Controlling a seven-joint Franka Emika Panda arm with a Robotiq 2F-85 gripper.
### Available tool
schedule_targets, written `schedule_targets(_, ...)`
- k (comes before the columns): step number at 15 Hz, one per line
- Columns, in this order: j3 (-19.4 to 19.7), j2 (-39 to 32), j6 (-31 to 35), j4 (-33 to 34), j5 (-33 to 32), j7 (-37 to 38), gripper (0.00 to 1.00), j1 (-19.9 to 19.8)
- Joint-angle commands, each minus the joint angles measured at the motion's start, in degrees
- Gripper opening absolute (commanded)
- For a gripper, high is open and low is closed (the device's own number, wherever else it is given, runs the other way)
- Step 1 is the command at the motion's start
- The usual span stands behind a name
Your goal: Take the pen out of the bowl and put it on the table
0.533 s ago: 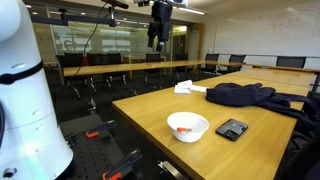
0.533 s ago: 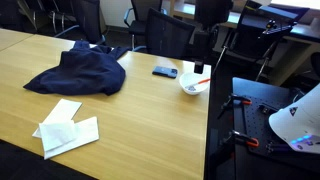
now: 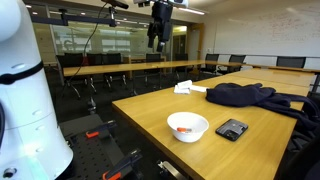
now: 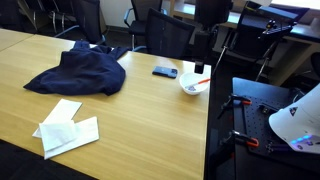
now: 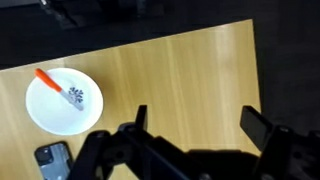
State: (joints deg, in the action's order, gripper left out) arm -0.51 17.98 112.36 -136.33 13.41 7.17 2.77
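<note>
The white bowl (image 3: 188,126) sits near the front edge of the tan table (image 3: 250,150); it also shows in an exterior view (image 4: 194,84) and at the left of the wrist view (image 5: 63,100). The orange-red pen (image 5: 57,86) lies inside the bowl, slanted; it shows faintly in both exterior views (image 3: 185,129) (image 4: 200,81). My gripper (image 3: 156,38) hangs high above the table, well above the bowl. In the wrist view its fingers (image 5: 196,122) are spread wide over bare tabletop to the right of the bowl, with nothing between them.
A black flat device (image 3: 232,129) lies beside the bowl (image 5: 52,156). A dark blue garment (image 4: 82,72) lies mid-table, and white papers (image 4: 68,128) lie beyond it. Chairs and long tables stand at the back.
</note>
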Motion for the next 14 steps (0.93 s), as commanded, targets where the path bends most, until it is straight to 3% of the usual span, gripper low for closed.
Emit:
schedule_targets(1,-0.5,-2.9,2.9,-0.4,-6.4,-7.6,1.0,-0.8)
schedule_targets(6,0.0,-15.3,10.3,-1.6,-18.6,-15.9,1.0,-1.4)
schedule_targets(9,0.7,-22.9,11.5,-0.5,-28.4,-16.4,1.0,-2.2)
schedule_targets(14,2.4,-30.3,12.7,2.2,-31.8,-20.0,1.0,-4.5)
